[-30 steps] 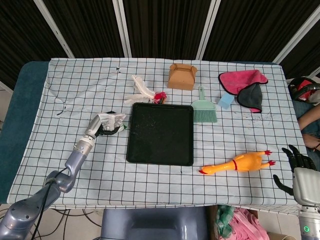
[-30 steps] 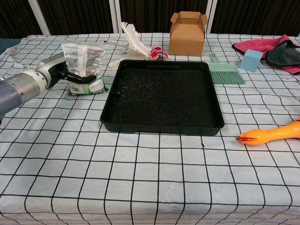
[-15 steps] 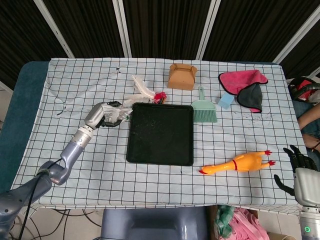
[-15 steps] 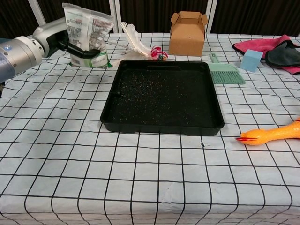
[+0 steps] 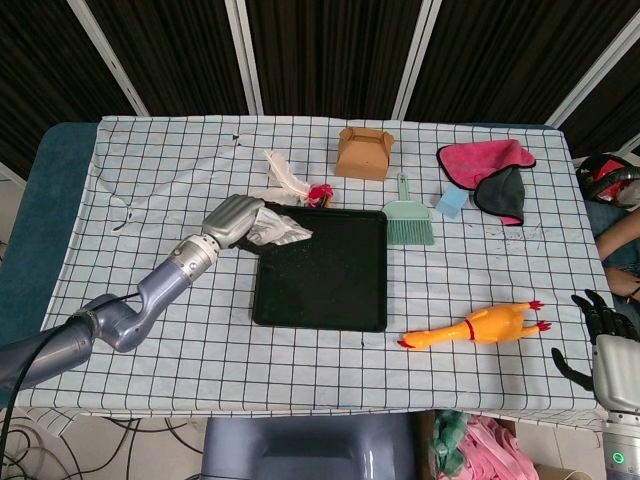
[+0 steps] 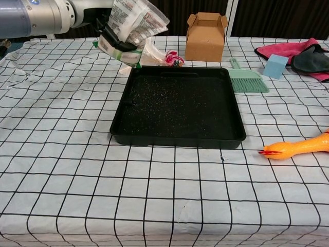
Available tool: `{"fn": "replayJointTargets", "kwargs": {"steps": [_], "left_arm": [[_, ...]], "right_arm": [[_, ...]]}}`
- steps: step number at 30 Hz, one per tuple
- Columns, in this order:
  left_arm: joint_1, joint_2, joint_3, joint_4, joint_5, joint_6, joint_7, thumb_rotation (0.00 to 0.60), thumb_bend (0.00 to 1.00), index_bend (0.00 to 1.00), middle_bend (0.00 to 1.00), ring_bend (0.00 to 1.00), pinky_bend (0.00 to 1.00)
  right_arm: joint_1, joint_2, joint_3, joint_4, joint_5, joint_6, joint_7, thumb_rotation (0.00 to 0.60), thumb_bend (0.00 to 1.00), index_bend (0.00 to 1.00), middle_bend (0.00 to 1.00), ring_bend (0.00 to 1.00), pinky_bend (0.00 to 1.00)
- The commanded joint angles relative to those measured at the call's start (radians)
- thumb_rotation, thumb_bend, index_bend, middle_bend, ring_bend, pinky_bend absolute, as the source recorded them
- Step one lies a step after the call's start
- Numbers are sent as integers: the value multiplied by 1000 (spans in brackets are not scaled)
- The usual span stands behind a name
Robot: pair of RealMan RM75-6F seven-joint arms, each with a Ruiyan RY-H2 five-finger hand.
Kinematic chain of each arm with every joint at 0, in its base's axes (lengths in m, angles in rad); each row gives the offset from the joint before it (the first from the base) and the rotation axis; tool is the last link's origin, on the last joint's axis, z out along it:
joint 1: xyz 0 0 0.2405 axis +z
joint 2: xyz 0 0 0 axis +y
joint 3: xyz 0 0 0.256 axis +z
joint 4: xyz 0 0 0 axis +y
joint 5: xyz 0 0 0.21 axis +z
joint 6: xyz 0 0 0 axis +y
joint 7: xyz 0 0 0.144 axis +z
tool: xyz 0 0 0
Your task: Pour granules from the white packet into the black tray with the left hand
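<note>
While the left hand (image 5: 232,218) grips the white packet (image 5: 276,228) in the air over the far left corner of the black tray (image 5: 320,266), the tray already has fine pale granules scattered over its floor. The packet is crumpled, printed with small text, with a green band at the end inside the hand, and it tilts towards the tray. The right hand (image 5: 602,335) hangs beyond the near right table edge, its fingers apart and holding nothing. A yellow rubber chicken (image 5: 474,326) lies right of the tray.
</note>
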Motion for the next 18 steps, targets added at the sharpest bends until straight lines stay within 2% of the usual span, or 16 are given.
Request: {"fn": "replayJointTargets", "kwargs": {"steps": [1,9,18], "left_arm": [[-60,2,-25,2,-61,-79,53,600,594,534,572,514,637],[-121,-51,-12,77,-126,-109,210,600,597,562,579,517,638],[-168,-101,37,141,-164,-113,411,600,598,582,586,522,638]], "right_arm": [[-2,0,1,-1,0,4,1,600,230,160,78,171,168],[-3,-1,3,-1,4,8,-4,600,230,161,78,171,168],[-4,-1,4,-1,3,11,-7,600,231,163,78,171,168]]}}
